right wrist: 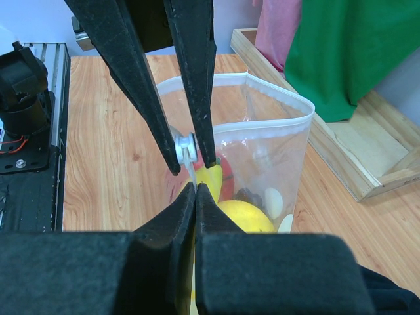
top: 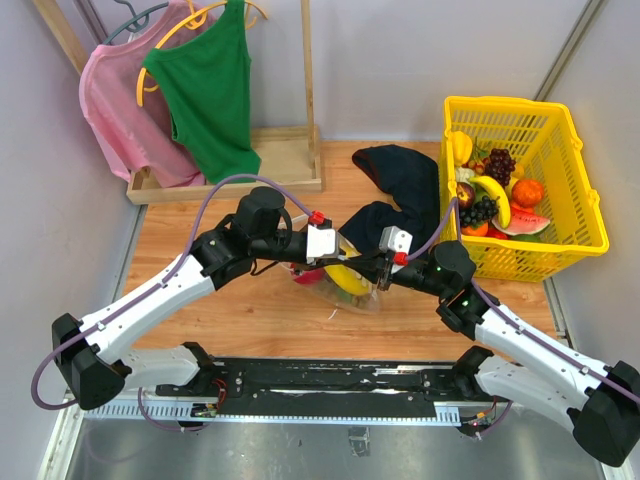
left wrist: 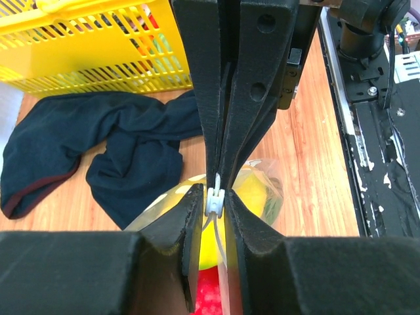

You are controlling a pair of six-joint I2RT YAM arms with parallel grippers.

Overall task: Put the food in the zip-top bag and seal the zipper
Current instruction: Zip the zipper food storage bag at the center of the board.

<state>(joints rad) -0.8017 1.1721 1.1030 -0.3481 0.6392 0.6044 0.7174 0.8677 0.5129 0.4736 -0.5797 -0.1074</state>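
Observation:
The zip-top bag (right wrist: pixel 275 151) stands upright between both arms, its mouth open. Through its clear wall I see a lemon (right wrist: pixel 246 216), a banana (right wrist: pixel 210 180), a bumpy red fruit (right wrist: pixel 226 180) and dark grapes (right wrist: pixel 248 195). The zipper (right wrist: pixel 275 128) runs along the mouth, with its white slider (left wrist: pixel 215 200) at the near end. My left gripper (left wrist: pixel 215 203) is narrowly closed, the slider pinched between its tips. My right gripper (right wrist: pixel 195 186) is shut on the bag's edge just below the slider. From above, the left gripper (top: pixel 341 259) and the right gripper (top: pixel 372 268) meet over the bag (top: pixel 345 285).
A yellow lattice basket (top: pixel 570 130) holding more fruit stands at the right. A dark navy cloth (top: pixel 405 180) lies just behind the bag. A wooden stand (top: pixel 290 160) with a pink and a green shirt on hangers fills the back left. A metal rail (top: pixel 330 385) runs along the near edge.

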